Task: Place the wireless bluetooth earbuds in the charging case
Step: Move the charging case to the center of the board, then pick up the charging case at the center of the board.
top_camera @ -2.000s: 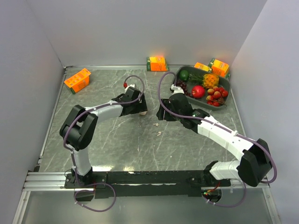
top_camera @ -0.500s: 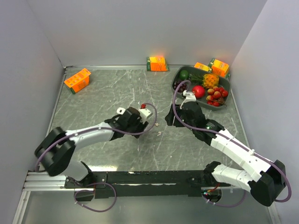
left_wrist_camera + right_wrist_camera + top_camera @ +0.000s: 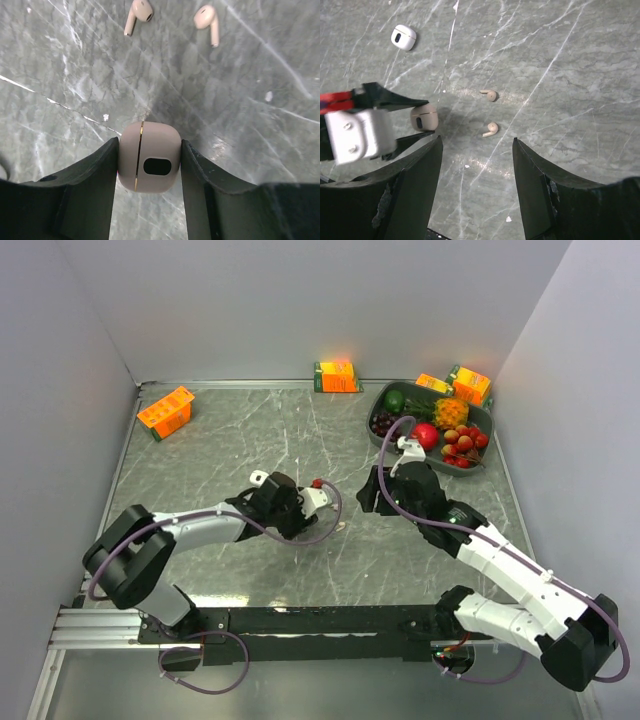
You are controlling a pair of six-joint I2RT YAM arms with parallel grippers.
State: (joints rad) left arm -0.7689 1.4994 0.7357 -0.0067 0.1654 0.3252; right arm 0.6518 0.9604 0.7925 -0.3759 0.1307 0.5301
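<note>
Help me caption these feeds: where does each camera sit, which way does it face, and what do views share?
Top external: fixed above and behind, looking down on the table; both arms show.
Left wrist: on the left wrist, looking down past the left gripper, shut on a beige case, toward two earbuds.
Right wrist: on the right wrist, looking down through the open right gripper at a white case.
Shared: both wrist views show the beige case and two earbuds.
</note>
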